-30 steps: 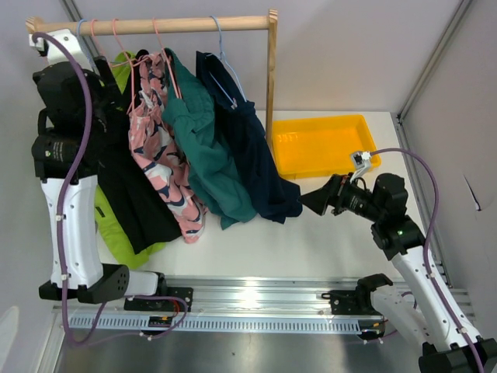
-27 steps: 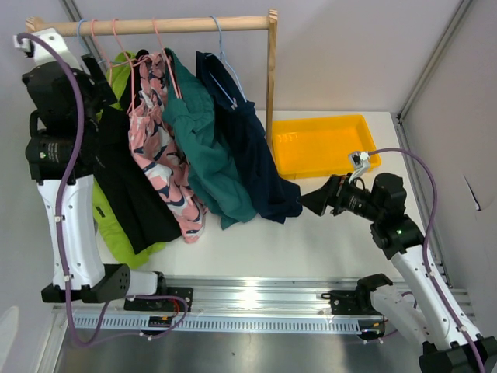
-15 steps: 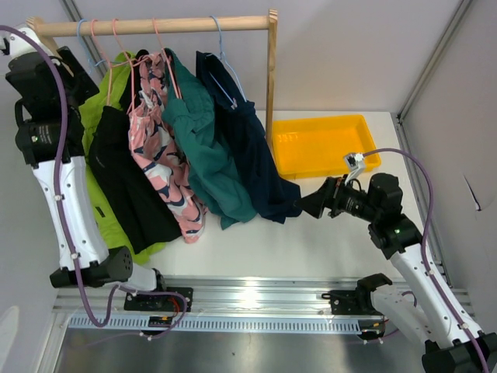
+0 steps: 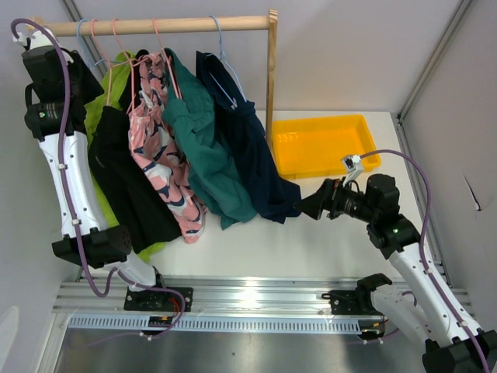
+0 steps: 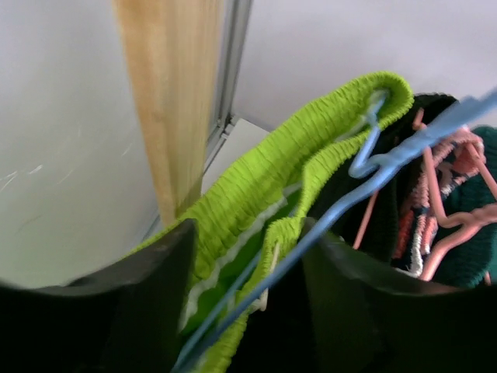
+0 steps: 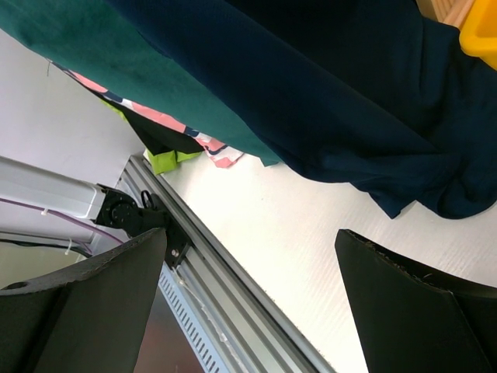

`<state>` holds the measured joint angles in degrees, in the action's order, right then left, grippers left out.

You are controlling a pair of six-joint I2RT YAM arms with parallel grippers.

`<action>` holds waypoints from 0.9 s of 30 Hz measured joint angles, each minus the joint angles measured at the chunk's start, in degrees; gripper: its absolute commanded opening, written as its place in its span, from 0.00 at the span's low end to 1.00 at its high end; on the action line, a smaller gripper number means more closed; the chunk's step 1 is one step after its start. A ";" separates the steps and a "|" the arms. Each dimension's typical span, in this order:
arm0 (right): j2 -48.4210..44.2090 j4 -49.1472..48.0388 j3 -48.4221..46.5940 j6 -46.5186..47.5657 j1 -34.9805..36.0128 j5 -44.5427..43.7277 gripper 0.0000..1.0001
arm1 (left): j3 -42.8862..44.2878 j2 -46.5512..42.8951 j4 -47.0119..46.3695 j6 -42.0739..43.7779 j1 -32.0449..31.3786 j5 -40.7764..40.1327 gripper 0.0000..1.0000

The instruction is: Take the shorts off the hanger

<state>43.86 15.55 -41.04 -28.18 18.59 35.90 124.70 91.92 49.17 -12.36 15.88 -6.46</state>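
The lime-green shorts point(image 5: 256, 194) hang on a blue hanger point(image 5: 373, 175) at the left end of the rail, and they show in the top view as a green strip point(image 4: 95, 116) behind a black garment. My left gripper point(image 5: 248, 233) is half open and closing. The elastic waistband and the hanger's wire lie between its fingers, and I cannot tell whether the pads touch them. In the top view the left wrist point(image 4: 46, 74) is up by the rail's left end. My right gripper point(image 4: 307, 203) is open and empty, well above the table beside the hem of a navy garment point(image 6: 311, 101).
A wooden rail point(image 4: 155, 25) on a wooden post point(image 4: 271, 74) carries black point(image 4: 128, 186), pink patterned point(image 4: 159, 167), teal point(image 4: 206, 151) and navy point(image 4: 252, 155) garments on pink and blue hangers. A yellow tray point(image 4: 318, 120) sits at the back right. The rail's left post point(image 5: 167, 101) is close to my left fingers.
My left arm has lowered and swung back toward the rail's left end, uncovering more of the green shorts, and its jaws have narrowed. The right gripper has crept slightly left.
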 measured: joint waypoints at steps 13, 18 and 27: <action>1.27 -0.28 0.00 0.02 0.00 -0.52 0.99 | 1.05 0.70 0.87 -1.36 0.02 4.55 0.00; 1.36 -0.48 0.00 0.02 0.07 -0.52 0.99 | 1.03 0.22 0.92 -1.73 0.00 5.44 0.00; 1.38 -0.17 -0.26 0.26 0.07 -1.03 0.99 | 1.22 -5.20 1.38 -0.31 -7.54 1.60 0.00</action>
<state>45.23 15.38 -41.30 -27.92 18.65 34.87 125.93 86.72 50.54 -12.67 8.34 -4.86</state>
